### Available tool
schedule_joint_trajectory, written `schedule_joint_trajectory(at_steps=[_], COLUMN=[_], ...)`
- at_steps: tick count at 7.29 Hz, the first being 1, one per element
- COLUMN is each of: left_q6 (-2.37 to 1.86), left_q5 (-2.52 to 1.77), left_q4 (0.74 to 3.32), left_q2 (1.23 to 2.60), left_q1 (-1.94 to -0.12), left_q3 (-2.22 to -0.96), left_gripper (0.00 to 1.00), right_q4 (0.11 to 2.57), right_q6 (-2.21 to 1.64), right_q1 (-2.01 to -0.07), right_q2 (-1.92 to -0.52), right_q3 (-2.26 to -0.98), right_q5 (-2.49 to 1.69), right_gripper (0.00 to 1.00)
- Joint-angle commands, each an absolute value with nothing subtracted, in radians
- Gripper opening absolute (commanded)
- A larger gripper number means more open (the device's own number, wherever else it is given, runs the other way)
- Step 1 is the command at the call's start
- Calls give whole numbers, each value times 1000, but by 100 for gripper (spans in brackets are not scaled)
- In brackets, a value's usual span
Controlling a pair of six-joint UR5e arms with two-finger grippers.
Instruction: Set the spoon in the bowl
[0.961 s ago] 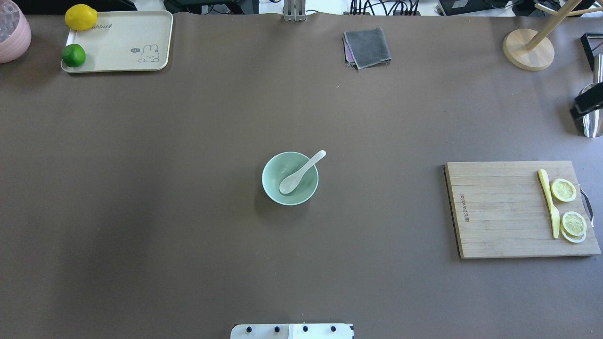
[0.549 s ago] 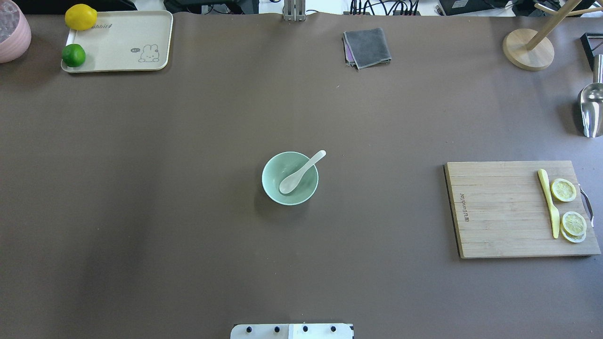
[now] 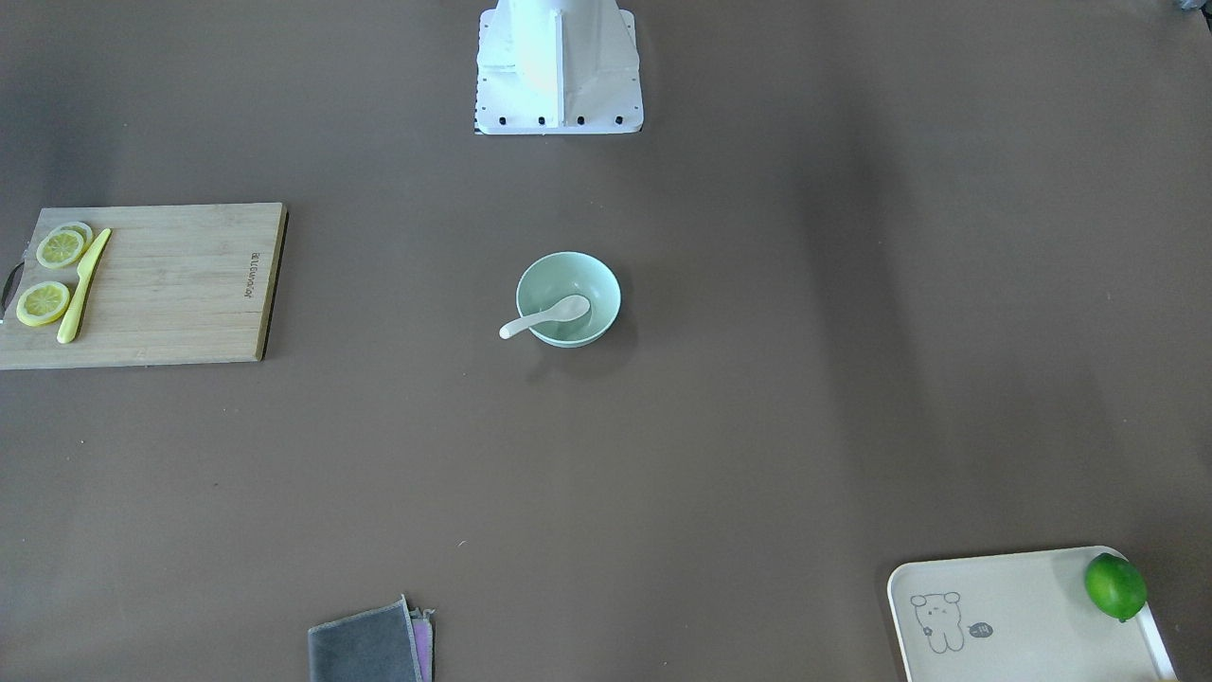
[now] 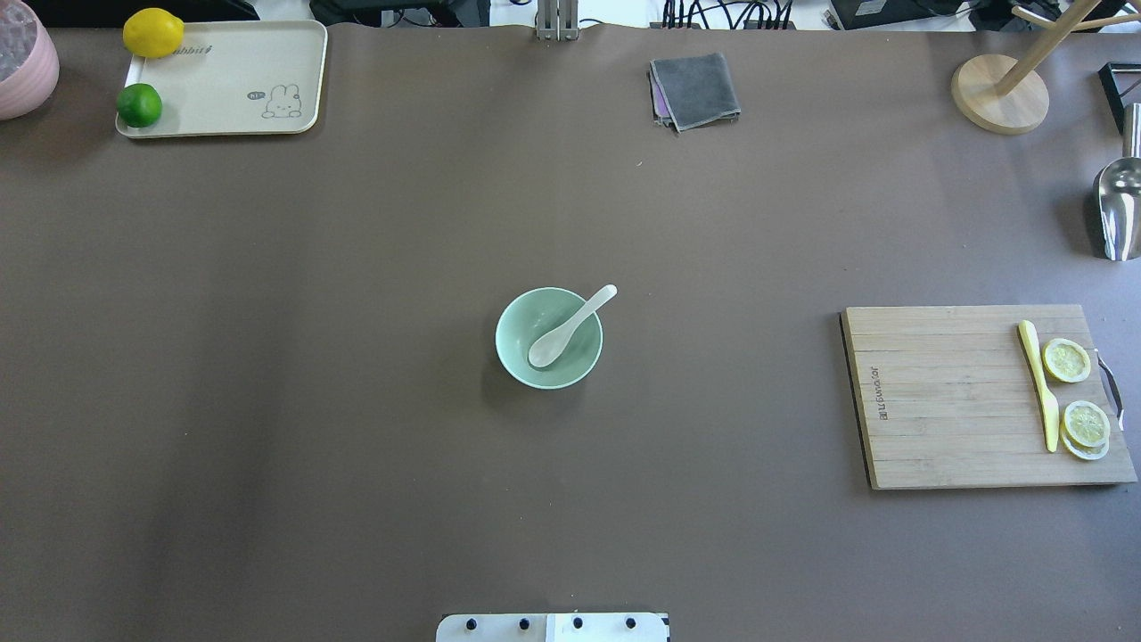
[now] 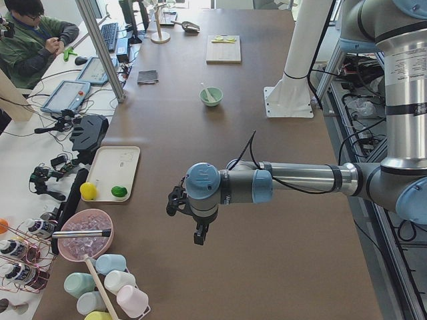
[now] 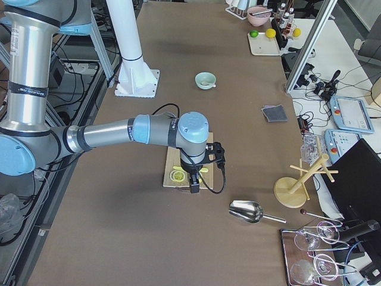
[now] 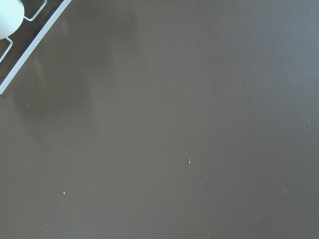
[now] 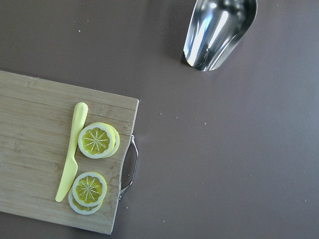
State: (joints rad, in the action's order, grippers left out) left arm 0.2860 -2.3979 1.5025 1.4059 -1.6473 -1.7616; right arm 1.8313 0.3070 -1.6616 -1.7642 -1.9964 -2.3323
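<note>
You are looking at a worktop (image 4: 357, 401) where the spoon (image 4: 570, 326) is lying in the bowl (image 4: 563, 367) at the centre. Its scoop is resting low in the hollow, while its handle is leaning on the rim and jutting out past it toward the far right in the overhead view. That tilt is likely arising because the spoon is about as long as the bowl is wide, so it cannot lie flat inside. Judged from this, the placing is looking complete, and nothing is touching either thing. The left gripper (image 5: 198, 235) is hanging over bare worktop at the robot's left end, near the tray (image 5: 107, 175) and well apart from the bowl. The right gripper (image 6: 194, 186) is hanging at the opposite end, over the cutting board (image 8: 35, 149), where the yellow knife (image 8: 70, 152) and the lemon slices (image 8: 95, 140) are lying, with a metal scoop (image 8: 219, 30) just beyond. Both arms are probably being held wide so that the centre is open to your cameras. Each gripper is showing only in a side view and neither wrist camera is catching its fingers, so you cannot tell how far either is open; nothing is visibly hanging from them.
</note>
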Motion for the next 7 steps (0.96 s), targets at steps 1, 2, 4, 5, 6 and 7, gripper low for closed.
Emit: schedule_joint_trajectory(at_steps=[1, 2, 4, 5, 6, 7], left_q6=[285, 285, 284, 284, 282, 284], left_q5=[-2396, -2395, -2297, -2298, -2296, -2298], left_q4=[1499, 1499, 1496, 1496, 1496, 1496], left_q2=[1397, 1397, 1399, 1397, 1397, 1397], left_q1=[-1647, -1647, -1647, -1647, -1647, -1647], left_q3=[-1755, -1755, -1743, -1743, -1740, -1741], left_gripper=[99, 99, 99, 99, 99, 99], right_q4=[1694, 1631, 1629, 1629, 1629, 1629], right_q6=[302, 299, 298, 298, 299, 299], right_q1=[-1698, -1710, -1712, -1712, -1712, -1712], right_q2=[-1813, -1831, -1835, -1847, -1851, -1856], right_q3=[-2054, -2059, -2057, -2059, -2057, -2057], right_q5=[-2298, -2278, -2255, -2255, -2255, -2255], right_gripper=[100, 100, 100, 100, 100, 100])
